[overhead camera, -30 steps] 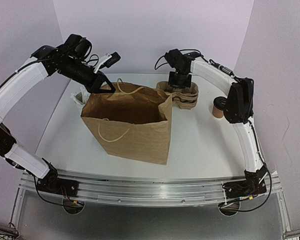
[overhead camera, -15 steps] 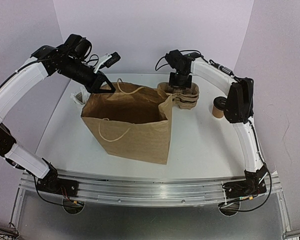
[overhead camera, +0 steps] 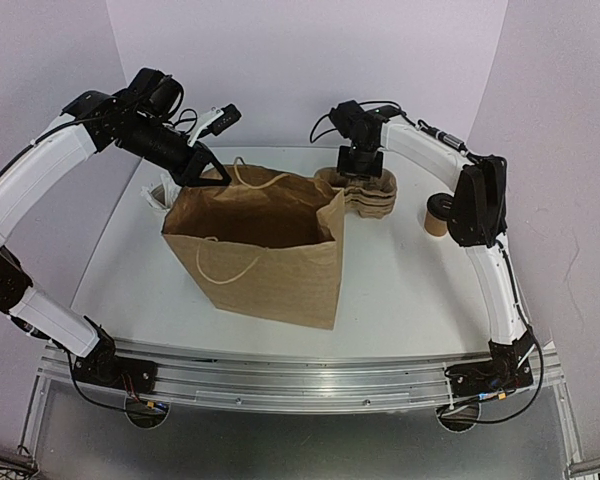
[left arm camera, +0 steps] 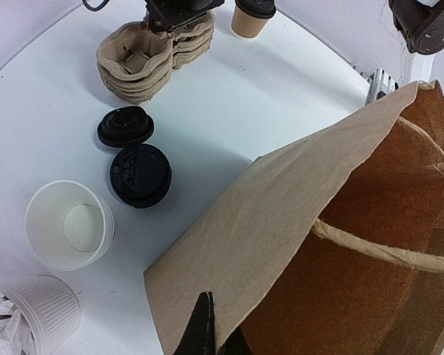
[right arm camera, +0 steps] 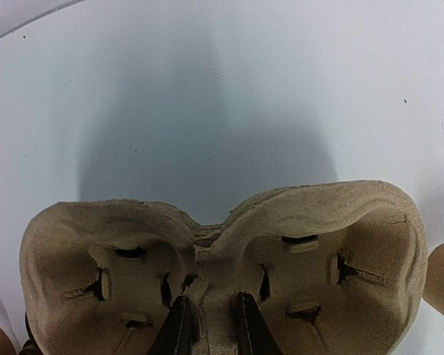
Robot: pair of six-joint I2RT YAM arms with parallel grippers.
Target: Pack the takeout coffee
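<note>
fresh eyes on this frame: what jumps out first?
The big brown paper bag stands open mid-table, with its back rim pinched by the left gripper. At the back right, the right gripper is closed on the centre ridge of the stack of pulp cup carriers. The lidded coffee cup stands untouched just right of the stack.

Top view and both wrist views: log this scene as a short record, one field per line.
paper bag: upright, mouth open, mid-table
left fingers: shut on the bag's rim
right fingers: pinching the centre ridge of the carrier stack
takeout coffee: lidded, on the table right of the stack, not bagged
loose lids: two, black, beside an empty white cup
</note>
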